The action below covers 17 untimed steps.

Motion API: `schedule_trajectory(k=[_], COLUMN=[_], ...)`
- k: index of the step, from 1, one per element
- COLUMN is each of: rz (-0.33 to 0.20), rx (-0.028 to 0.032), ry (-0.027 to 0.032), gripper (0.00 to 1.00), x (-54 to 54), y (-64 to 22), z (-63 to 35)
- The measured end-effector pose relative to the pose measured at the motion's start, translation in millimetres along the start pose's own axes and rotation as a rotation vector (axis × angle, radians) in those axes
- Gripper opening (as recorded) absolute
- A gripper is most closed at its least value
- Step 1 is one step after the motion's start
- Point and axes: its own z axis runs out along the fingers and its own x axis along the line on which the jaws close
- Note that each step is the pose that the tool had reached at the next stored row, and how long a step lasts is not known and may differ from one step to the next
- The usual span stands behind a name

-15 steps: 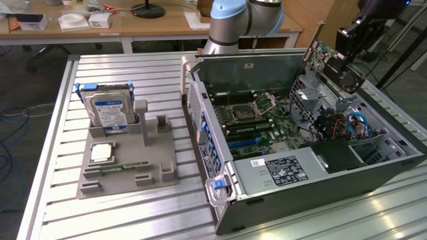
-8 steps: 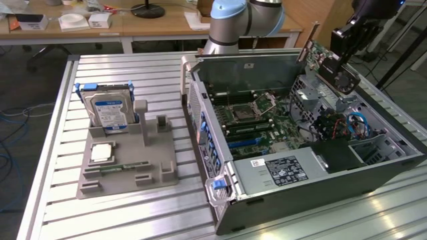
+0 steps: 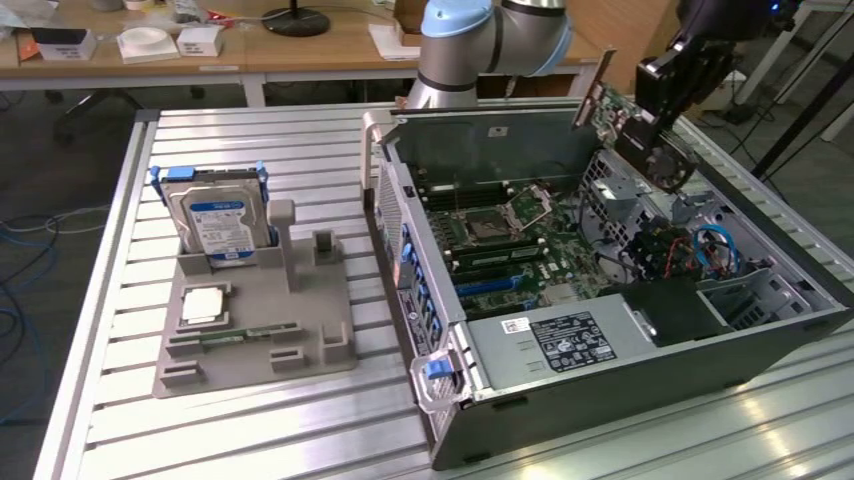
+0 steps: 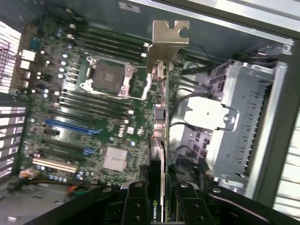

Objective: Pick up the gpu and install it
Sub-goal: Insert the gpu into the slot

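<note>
The gpu (image 3: 617, 108), a thin flat rectangular card with a black face, a greenish circuit board and a silvery stamped-metal end bracket, is hanging tilted in the air above the far, open side of a dark grey sheet-metal computer case (image 3: 641, 400). It is not touching the board below. In the wrist view the gpu (image 4: 157, 154) is showing edge-on, its notched bracket at the top of the picture.

The black hand (image 4: 157, 201) is pinching the gpu. Its two matte fingers (image 4: 136, 206) are pressing on the card's opposite flat faces, partly closed with only the card's thickness between them.

The case is lying on its side on the ribbed aluminium desk (image 3: 200, 430), toward the desk's edge on the exterior view's right. Inside it a green motherboard (image 4: 93, 117) is lying flat, carrying a square metal processor socket (image 4: 105, 77) and a long blue plastic slot (image 4: 70, 127). A perforated silvery drive cage (image 4: 234, 122) is sitting beside the board.

Near the desk's edge on the exterior view's left, a grey moulded plastic holder (image 3: 254, 320) is carrying an upright silver hard drive with a blue-white label (image 3: 220, 225), a narrow green memory stick (image 3: 247, 333) lying flat, and a square silvery chip (image 3: 203, 303).
</note>
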Motion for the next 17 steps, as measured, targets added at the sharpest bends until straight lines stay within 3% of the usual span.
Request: schedule_trajectory(k=[12, 17], rz=[0.007, 0.018], rx=[0.0034, 0.0096], ry=[0.0003, 0.0012], gripper=[0.26, 0.26], x=[51.6, 67.3], y=[12.3, 16.3], z=[6.7, 9.9])
